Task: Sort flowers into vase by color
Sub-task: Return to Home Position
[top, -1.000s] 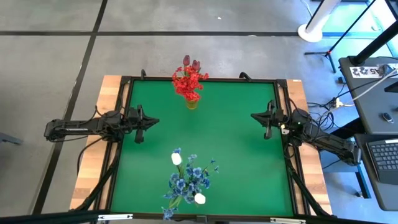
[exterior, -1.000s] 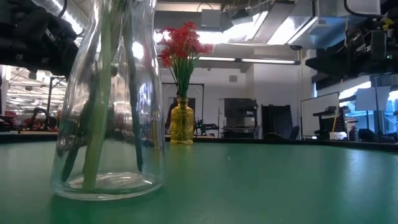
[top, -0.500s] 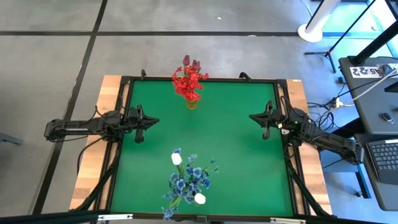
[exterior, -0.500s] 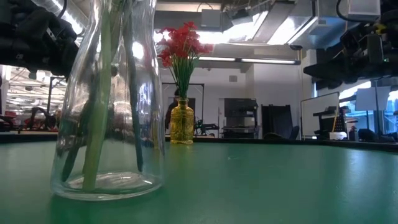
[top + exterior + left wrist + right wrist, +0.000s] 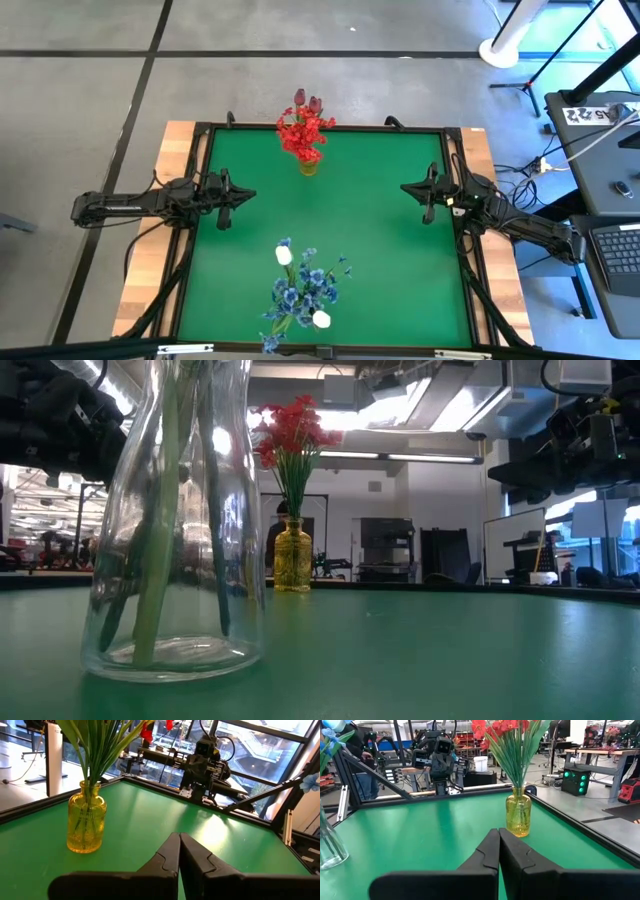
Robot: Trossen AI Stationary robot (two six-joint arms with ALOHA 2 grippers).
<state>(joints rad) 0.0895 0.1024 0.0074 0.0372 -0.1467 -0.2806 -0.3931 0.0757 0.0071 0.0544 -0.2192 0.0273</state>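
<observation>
Left fingers (image 5: 167, 855) and right fingers (image 5: 489, 849) both pressed together, empty, at worktop (image 5: 350, 250) sides, flowers (image 5: 303, 130) upright, well apart from either.

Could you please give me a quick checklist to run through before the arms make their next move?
1. Left gripper shut and empty, at the left edge of the green mat: ok.
2. Right gripper shut and empty, at the right edge: ok.
3. Red flowers and dark pink tulips stand in the yellow vase: ok.
4. Blue flowers and white tulips stand in the transparent vase: ok.
5. No flower lies loose on the green mat: ok.
6. Arms fully at their home pose: cannot tell.
</observation>
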